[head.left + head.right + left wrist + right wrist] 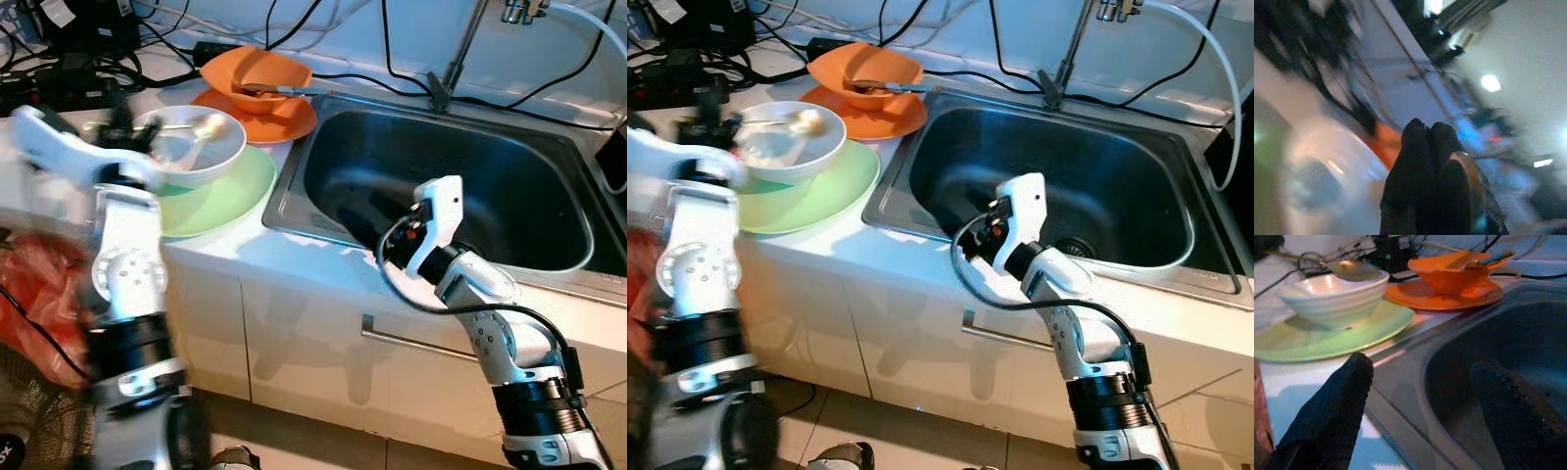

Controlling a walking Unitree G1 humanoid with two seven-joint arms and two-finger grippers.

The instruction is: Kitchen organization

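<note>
Barely begun: white ribbed bowl (191, 147) and orange bowl (257, 80) sit unsorted; right tool (1425, 396) spread apart over the steel sink (509, 250), left tool (1437, 171) pressed together.

Bright lamp light; left arm motion-blurred; wrist views soft.

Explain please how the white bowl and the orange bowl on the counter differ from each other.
The white bowl is round and ribbed outside; the orange bowl has a wavy, uneven rim. The white bowl sits on a green plate, the orange bowl on an orange plate. The white bowl stands farther from the sink; the orange bowl stands beside the sink's back corner. Only the orange bowl holds a utensil, and both stand upright on a plate.
</note>
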